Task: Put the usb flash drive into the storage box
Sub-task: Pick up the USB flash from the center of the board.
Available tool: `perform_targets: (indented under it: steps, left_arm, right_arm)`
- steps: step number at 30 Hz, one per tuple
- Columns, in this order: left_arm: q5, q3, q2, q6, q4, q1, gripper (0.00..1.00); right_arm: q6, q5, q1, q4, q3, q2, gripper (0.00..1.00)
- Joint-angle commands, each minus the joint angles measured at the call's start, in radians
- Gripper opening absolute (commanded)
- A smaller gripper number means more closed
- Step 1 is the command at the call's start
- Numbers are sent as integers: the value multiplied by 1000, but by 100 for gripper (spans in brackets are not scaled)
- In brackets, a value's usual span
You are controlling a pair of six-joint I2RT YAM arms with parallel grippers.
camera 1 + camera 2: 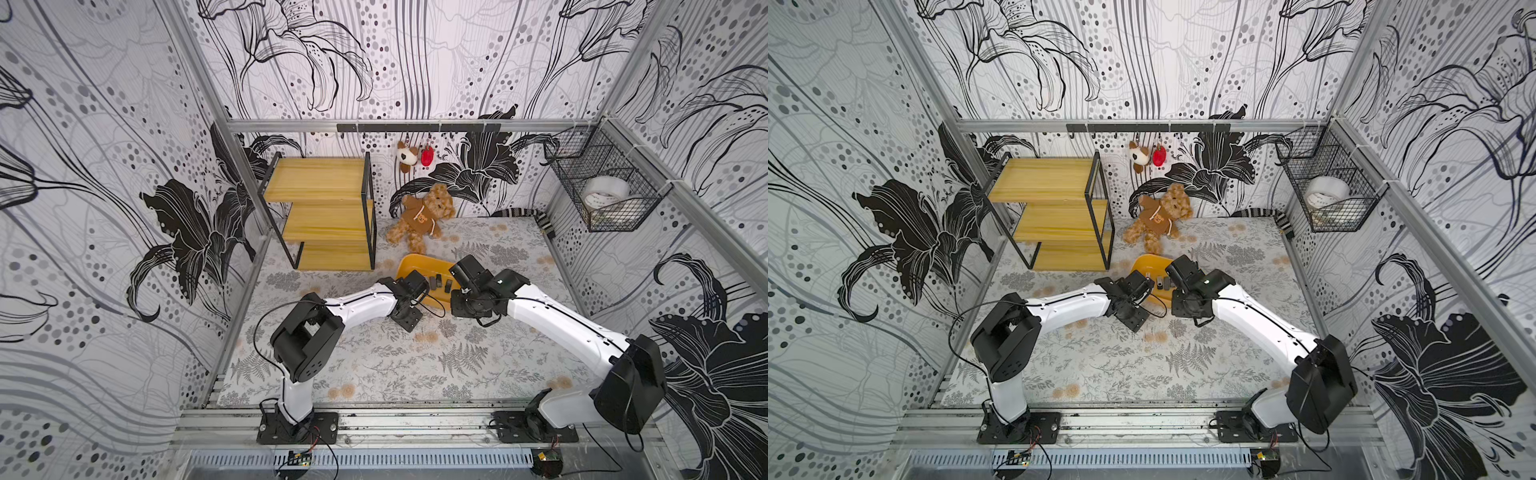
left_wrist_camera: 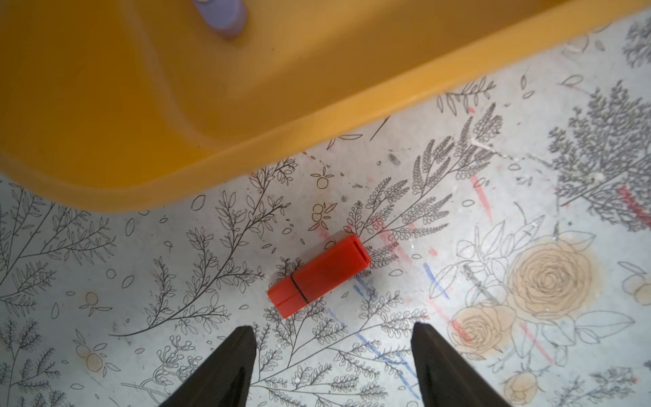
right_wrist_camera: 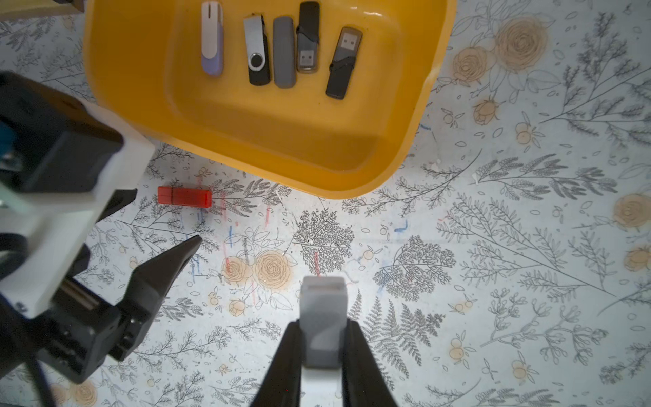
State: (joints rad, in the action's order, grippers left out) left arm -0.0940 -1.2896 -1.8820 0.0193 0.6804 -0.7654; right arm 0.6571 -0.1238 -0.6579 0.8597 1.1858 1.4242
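The left gripper hovers with jaws spread above the red usb flash drive. That drive lies flat on the table mat, just outside the storage box. The right gripper pinches a white usb flash drive near the box. Inside the box lie five other drives.

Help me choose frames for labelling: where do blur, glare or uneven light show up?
Left wrist view: red flash drive sharp, storage box rim soft. Right wrist view: white flash drive in the right pincer blurred, small glare on the box's rim. Both top views: even light, no hard shadows, sharp throughout.
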Motion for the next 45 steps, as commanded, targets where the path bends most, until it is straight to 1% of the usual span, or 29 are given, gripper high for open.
perform_targets:
  steps: [1,9,14,21,27,31,35,38,41,45]
  left_arm:
    - [-7,-5,-5,-106,-26,-3,75]
    - [63,-17,-46,-207,-38,39,75]
    - [36,-39,-87,-227,-28,54,74]
    - [64,-63,-111,-239,-19,70,71]
    - [97,-70,-122,-234,5,71,64]
    - [106,-63,-116,-219,14,70,51]
    - [115,-60,-116,-207,19,71,42]
    - [121,-60,-118,-196,19,70,36]
    - [123,-62,-120,-185,19,71,33]
    - [108,-66,-129,-173,21,71,30]
  right_arm:
    - [-25,-5,9,35,-19,-21,0]
    - [-32,-4,18,42,-21,-28,0]
    - [-31,-4,19,44,-21,-30,0]
    - [-29,-7,22,48,-32,-33,0]
    - [-25,-14,23,50,-33,-41,0]
    - [-24,-10,27,47,-33,-41,0]
    - [-28,-7,27,41,-33,-37,0]
    - [-29,-7,27,41,-34,-39,0]
    - [-30,-7,29,39,-39,-41,0]
    - [-30,-5,28,33,-49,-42,0]
